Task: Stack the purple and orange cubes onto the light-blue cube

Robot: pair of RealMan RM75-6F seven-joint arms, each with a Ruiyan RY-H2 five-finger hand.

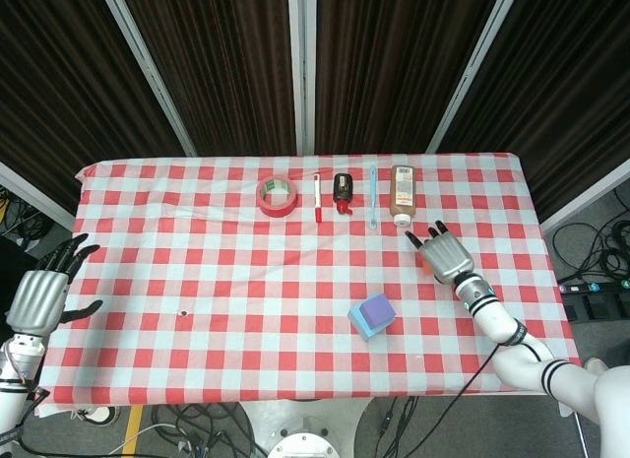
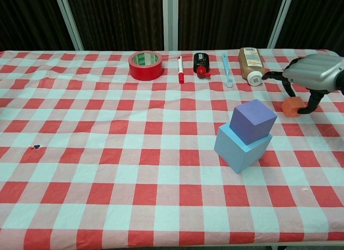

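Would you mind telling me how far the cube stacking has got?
Done: the purple cube sits on the light-blue cube. In hand: the right hand is over the small orange cube, fingers around it; it is not visibly lifted. Left: placing it on top.

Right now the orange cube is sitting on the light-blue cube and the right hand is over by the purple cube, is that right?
No, the colours are swapped. The chest view shows the purple cube on the light-blue cube, with the right hand at the orange cube.
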